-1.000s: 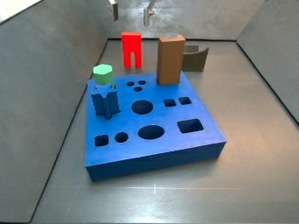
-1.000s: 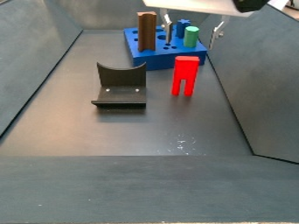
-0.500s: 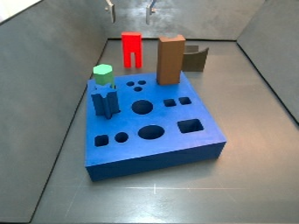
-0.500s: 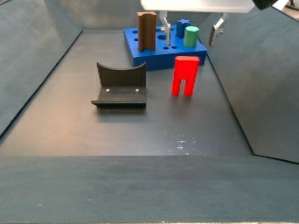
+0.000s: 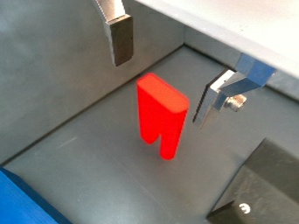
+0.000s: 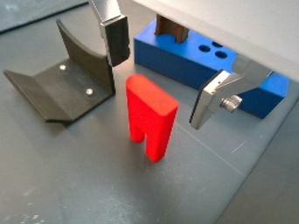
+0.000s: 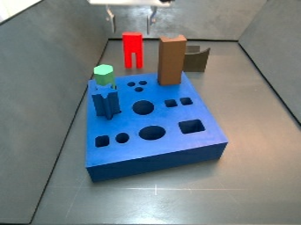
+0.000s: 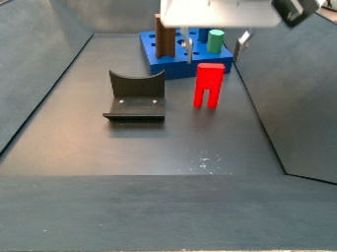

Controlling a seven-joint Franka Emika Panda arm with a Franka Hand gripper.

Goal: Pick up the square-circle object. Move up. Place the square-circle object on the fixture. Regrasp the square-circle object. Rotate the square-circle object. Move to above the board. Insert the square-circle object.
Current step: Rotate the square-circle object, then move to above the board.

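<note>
Square-circle object (image 5: 160,115) below spread gripper (image 5: 166,61)

A tall brown rectangular block (image 7: 172,60) stands upright at the far edge of the blue slab, and in a side view its top shows behind the slab (image 8: 166,25). A green-topped hexagonal peg (image 7: 104,75) rises near the slab's left side, with a dark blue upright piece (image 7: 107,102) just in front of it. Everything rests on a dark grey floor (image 7: 253,105) with sloped grey walls around it.
</note>
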